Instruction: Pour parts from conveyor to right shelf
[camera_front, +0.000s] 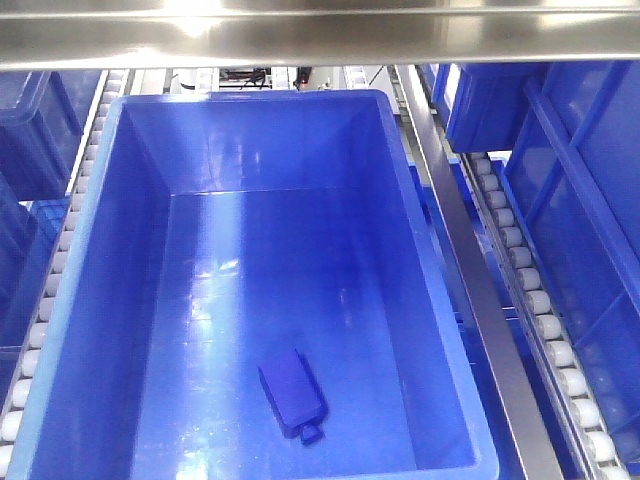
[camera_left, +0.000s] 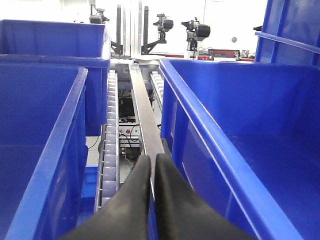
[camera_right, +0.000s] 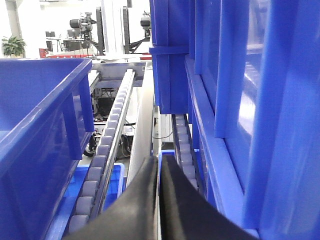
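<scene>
Front view: a deep blue bin sits on the roller rails of the right shelf.
Part: one small blue block lies flat on the bin floor near the front wall, stub toward the camera.
Handling: likely light, rigid, smooth plastic; best gripped across its long flat sides.
Left hand: fingers pressed together, holding nothing.
Right hand: fingers pressed together, empty.

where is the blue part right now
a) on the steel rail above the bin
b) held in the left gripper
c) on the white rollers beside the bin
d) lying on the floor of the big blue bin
d: the blue part lies on the floor of the big blue bin, toward its near end, with no gripper touching it.
</scene>
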